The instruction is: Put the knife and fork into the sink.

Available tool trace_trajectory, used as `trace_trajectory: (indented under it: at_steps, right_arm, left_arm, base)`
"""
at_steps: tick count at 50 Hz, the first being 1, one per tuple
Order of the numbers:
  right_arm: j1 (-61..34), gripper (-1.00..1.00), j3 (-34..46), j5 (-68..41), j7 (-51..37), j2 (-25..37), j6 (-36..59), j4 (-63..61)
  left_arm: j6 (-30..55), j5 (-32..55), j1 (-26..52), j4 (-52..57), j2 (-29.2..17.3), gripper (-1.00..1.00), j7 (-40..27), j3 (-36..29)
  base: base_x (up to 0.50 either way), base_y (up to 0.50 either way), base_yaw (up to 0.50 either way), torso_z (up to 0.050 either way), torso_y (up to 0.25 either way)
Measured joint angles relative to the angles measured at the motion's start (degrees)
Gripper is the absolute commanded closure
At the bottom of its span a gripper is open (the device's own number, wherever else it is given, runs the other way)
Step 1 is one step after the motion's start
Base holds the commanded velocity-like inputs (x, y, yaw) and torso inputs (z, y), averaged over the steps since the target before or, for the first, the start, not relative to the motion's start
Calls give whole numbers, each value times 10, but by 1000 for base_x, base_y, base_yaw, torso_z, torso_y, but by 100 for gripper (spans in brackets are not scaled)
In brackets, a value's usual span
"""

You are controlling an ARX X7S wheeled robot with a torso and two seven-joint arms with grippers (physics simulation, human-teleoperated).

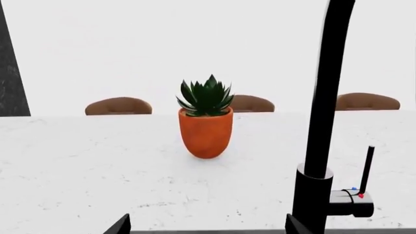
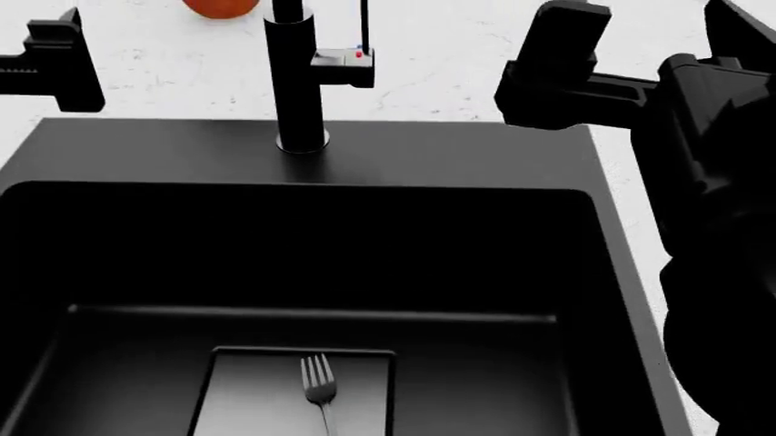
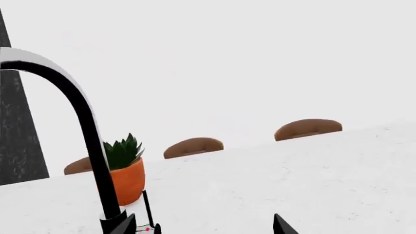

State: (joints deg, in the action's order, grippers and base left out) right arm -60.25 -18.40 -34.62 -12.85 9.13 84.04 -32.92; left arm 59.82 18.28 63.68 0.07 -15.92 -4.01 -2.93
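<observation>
A fork (image 2: 319, 386) lies on the sink's (image 2: 437, 154) grey bottom plate; the knife is unseen. Both empty grippers, left (image 2: 49, 64) and right (image 2: 570, 77), hover parted above the sink, short of its far rim and the faucet (image 2: 297, 82).

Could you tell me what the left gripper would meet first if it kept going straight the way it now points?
Probably the orange plant pot, near the middle of the left wrist view between the fingertips, though depth is unclear.

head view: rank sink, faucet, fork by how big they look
1. sink, fills most of the view
2. faucet, top cut off by the frame
3. fork, smallest, handle cut off at the bottom edge
</observation>
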Motion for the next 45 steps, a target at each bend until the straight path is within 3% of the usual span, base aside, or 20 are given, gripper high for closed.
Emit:
trace_trajectory:
  at_steps: [23, 45]
  right_arm:
    - [13, -100, -74, -497, -481, 189, 33, 25]
    - [94, -100, -108, -673, -689, 322, -14, 48]
  left_arm:
    - [-20, 2, -3, -23, -3, -100, 4, -3]
    - [-27, 5, -9, -27, -7, -100, 5, -9]
  base:
    - [0, 0, 0, 0, 0]
    - [0, 0, 0, 0, 0]
